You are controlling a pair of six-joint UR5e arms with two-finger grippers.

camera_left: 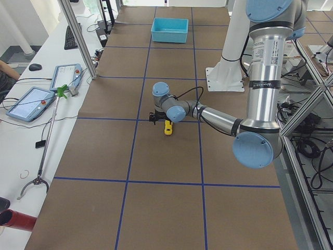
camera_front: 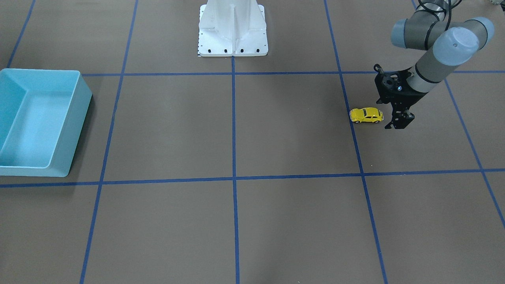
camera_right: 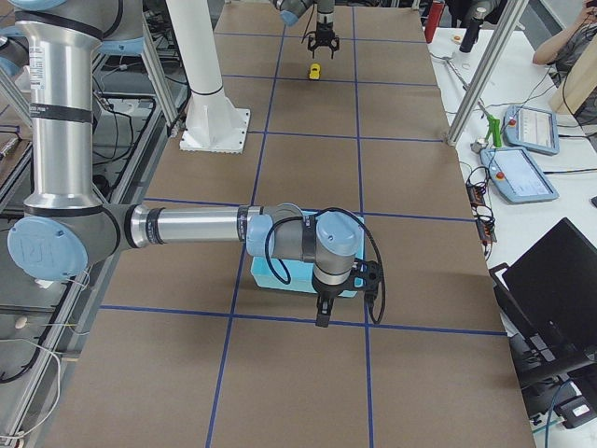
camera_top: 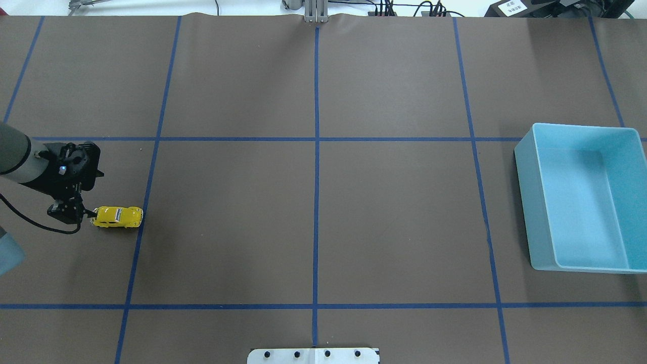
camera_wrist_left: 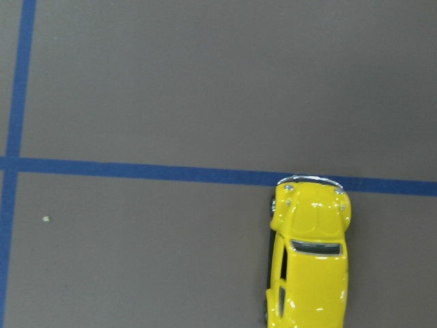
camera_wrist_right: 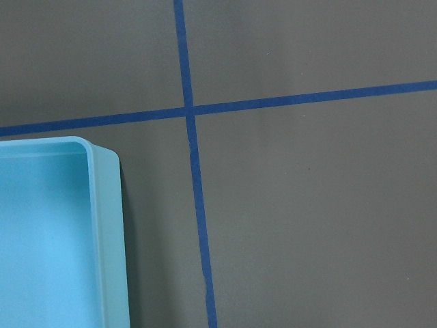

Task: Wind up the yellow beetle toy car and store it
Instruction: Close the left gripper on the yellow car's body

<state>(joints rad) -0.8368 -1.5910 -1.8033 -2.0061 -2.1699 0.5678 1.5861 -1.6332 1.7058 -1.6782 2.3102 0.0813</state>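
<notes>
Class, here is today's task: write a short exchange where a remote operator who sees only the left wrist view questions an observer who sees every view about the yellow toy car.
Operator: I see the car's nose at a blue line. Where is my pincer?
Observer: The left pincer stands just beside the yellow beetle toy car, at its other end, not around it.
Operator: Where is the bin?
Observer: The blue bin sits far across the table, on the robot's right side.

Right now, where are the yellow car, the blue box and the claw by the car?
yellow car (camera_top: 118,216), overhead view, its roof.
blue box (camera_top: 530,202), overhead view, its outer wall.
left gripper (camera_front: 399,123), front-facing view, between fingertips.
</notes>
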